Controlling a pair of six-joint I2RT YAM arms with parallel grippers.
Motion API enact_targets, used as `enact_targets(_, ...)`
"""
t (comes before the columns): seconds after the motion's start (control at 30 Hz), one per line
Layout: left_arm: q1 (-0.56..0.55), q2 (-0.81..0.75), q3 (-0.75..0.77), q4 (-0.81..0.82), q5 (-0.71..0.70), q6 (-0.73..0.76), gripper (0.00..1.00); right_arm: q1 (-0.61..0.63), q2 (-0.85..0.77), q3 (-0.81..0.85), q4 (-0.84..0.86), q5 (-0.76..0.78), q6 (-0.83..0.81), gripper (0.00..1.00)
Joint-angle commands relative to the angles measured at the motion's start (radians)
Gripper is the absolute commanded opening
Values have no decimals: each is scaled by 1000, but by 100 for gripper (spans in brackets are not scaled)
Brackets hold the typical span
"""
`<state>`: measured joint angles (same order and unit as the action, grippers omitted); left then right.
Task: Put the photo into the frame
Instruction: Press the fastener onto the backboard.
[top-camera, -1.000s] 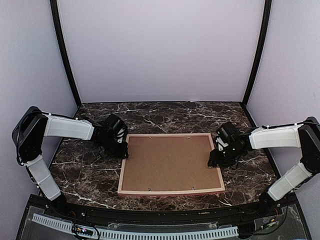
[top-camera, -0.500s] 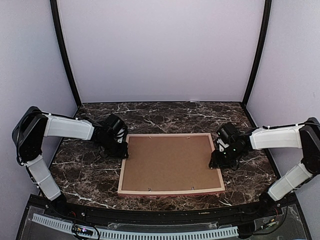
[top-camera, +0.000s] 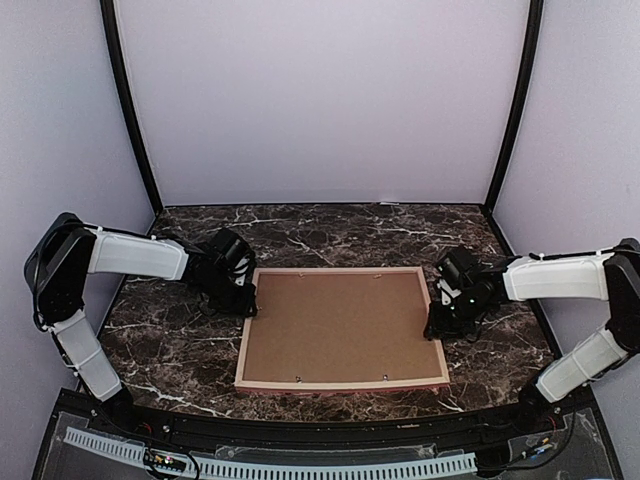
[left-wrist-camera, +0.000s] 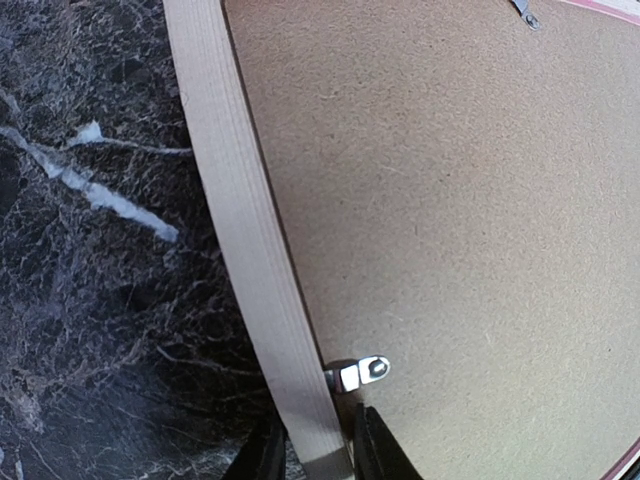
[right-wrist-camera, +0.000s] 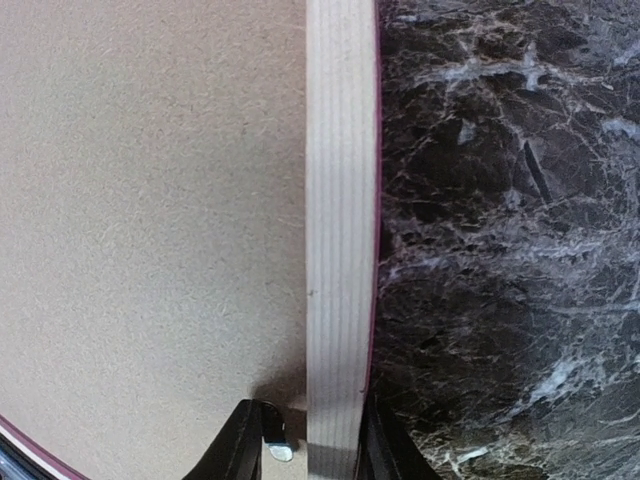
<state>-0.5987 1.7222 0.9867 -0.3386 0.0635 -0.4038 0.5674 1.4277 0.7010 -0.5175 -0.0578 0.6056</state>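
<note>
The frame (top-camera: 340, 383) lies face down in the middle of the table (top-camera: 330, 235), its pale wooden back up and only a sliver of pink showing along its edges. A brown backing board (top-camera: 340, 325) fills the opening. The photo is not visible in any view; whether it sits under the board cannot be told.

The left gripper (top-camera: 243, 300) is near the middle of the frame's left rail. In its wrist view the fingers (left-wrist-camera: 372, 455) are pinched on the rail from both sides, narrowly apart, just beside a small metal clip (left-wrist-camera: 360, 372). The right gripper (top-camera: 435, 325) straddles the right rail about halfway along. Its jaws are narrow too, but a shadowed gap shows on the inner side, so whether it has a firm hold cannot be told.

The step in hand looks like working the metal clip at the right rail while the left gripper steadies the frame. To do it well, the right gripper should move the clip without lifting the frame. The left arm should hold still, since the rails are thin and a twist could rack the frame. The right gripper's inner finger should press the clip, not the board, which could slip out if it is loose.
</note>
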Motion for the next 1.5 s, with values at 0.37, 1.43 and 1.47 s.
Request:
enact_targets(0.37,-1,6,-26,-16,-38,6,24,3,22,-44,-107,22,5,19)
enact_targets(1.43,23,-52,-24,-21,-46,8,49,-9,39,14,-85,-21,-31,39)
enact_targets(1.47,22,-56,-24,-21,-46,8,53,-9,28,6,-87,-27,-25,39)
